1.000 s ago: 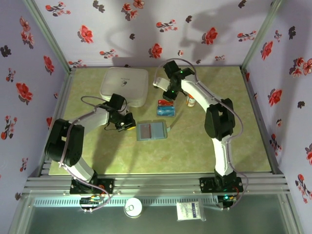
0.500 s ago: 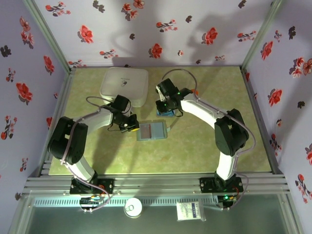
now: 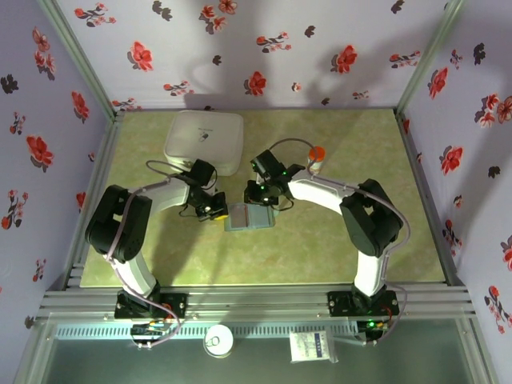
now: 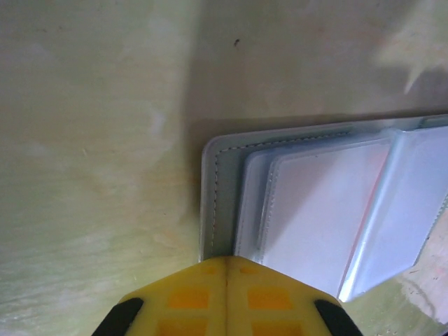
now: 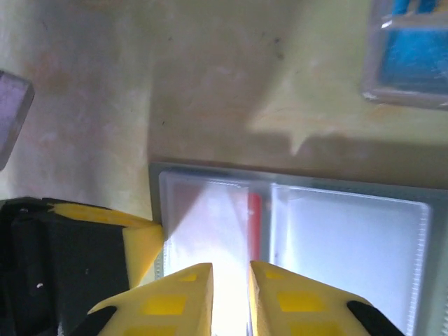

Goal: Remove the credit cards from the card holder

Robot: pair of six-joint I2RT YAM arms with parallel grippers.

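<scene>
Progress: partway, as I judge it; one card is out and at least one remains inside.
Card holder: lies open on the counter, mid-scene, between the two hands.
Left hand: fingers pressed together, tips on the holder's left edge, apparently pinning it down.
Right hand: hovers over the holder's left panel, fingers nearly together with a slim gap; I cannot tell whether they pinch a card edge.
Done: blue card lies in the clear tray, just beyond the holder's far edge and apart from it.
Left to do: red card sits under the left panel's clear sleeve. The right panel reads pale, its contents unclear.
</scene>
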